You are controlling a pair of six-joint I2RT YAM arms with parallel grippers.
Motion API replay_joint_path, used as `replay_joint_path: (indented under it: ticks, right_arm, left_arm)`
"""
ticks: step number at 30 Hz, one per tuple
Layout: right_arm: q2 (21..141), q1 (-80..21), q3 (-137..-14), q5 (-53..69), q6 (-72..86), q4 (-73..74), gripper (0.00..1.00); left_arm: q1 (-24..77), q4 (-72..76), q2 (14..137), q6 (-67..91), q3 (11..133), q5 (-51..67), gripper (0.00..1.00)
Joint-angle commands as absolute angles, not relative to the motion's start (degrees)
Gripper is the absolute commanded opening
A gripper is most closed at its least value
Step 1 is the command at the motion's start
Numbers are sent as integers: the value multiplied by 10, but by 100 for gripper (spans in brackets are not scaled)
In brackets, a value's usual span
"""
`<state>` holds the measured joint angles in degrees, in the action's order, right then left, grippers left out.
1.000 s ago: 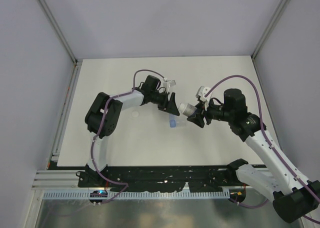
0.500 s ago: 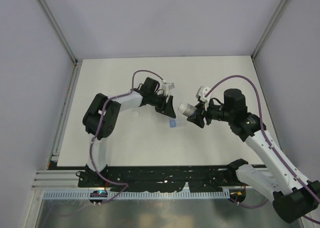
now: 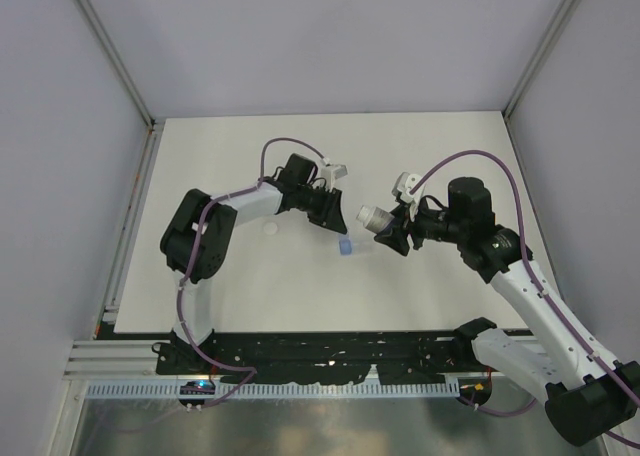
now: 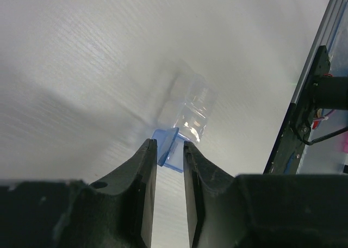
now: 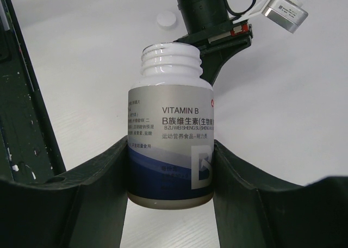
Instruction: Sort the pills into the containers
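A clear plastic vial (image 4: 193, 109) lies on the white table, its blue cap (image 4: 169, 150) flipped open and pointing at my left gripper (image 4: 168, 147). The left jaws are closing on that cap at their very tips. From above, the vial (image 3: 345, 246) sits just below the left gripper (image 3: 335, 226). My right gripper (image 5: 171, 147) is shut on a white Vitamin B bottle (image 5: 171, 144), held off the table (image 3: 375, 217) with its white threaded neck uncapped and pointing toward the left gripper. No pills show in any view.
The bottle's white cap (image 3: 268, 232) lies loose on the table left of the left gripper, also seen behind the bottle (image 5: 166, 20). A black rail (image 3: 320, 348) runs along the near table edge. Grey walls enclose the table on three sides.
The left gripper has dropped toward the vial and its jaws have narrowed onto the blue cap. The right gripper and its bottle have not moved.
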<state>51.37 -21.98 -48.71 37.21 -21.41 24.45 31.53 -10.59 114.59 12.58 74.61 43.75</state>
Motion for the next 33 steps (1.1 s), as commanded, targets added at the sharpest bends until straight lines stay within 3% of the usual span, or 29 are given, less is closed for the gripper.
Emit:
replay_joint_path:
  ticks: [1, 26, 33]
  right_arm:
    - [512, -216, -490, 381, -211, 221, 6]
    - [517, -214, -488, 379, -211, 221, 6]
    - [531, -214, -480, 371, -204, 210, 6]
  left_arm:
    - [317, -105, 1121, 113, 743, 428, 27]
    - [316, -77, 1060, 137, 685, 416, 1]
    - [312, -14, 1028, 161, 625, 394, 0]
